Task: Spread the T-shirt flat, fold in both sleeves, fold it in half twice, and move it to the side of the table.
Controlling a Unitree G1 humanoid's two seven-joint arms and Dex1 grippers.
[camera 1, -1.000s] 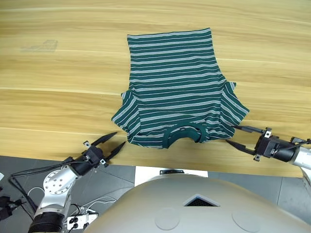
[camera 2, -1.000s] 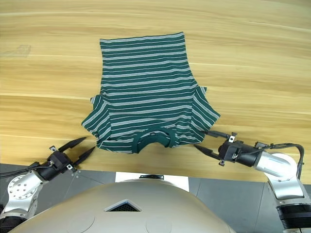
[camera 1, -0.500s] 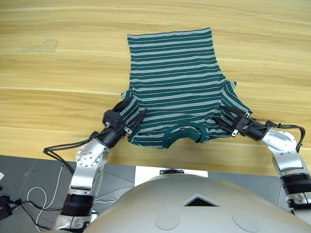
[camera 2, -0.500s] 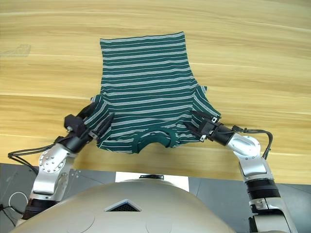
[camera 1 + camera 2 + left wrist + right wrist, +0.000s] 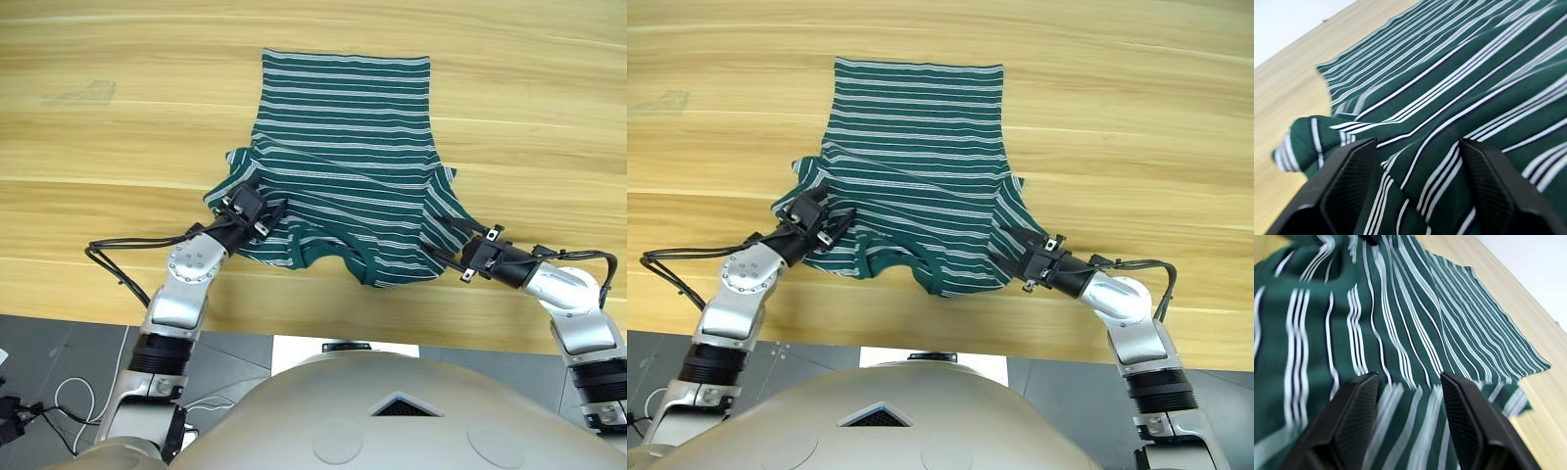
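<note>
Both arms moved in from the near edge of the light wooden surface [image 5: 118, 147]. A second ago they hung clear of the cloth; now the left gripper [image 5: 253, 209] and right gripper [image 5: 441, 240] sit on the shoulders of the dark green white-striped T-shirt [image 5: 343, 137]. Shirt has slid away from the robot: hem farther out and squarer, shoulders bunched up, collar skewed in a rounded arch between them.

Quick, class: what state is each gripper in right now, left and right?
Left gripper: open, fingers apart with T-shirt fabric between them.
Right gripper: open, fingers apart over the T-shirt.
</note>
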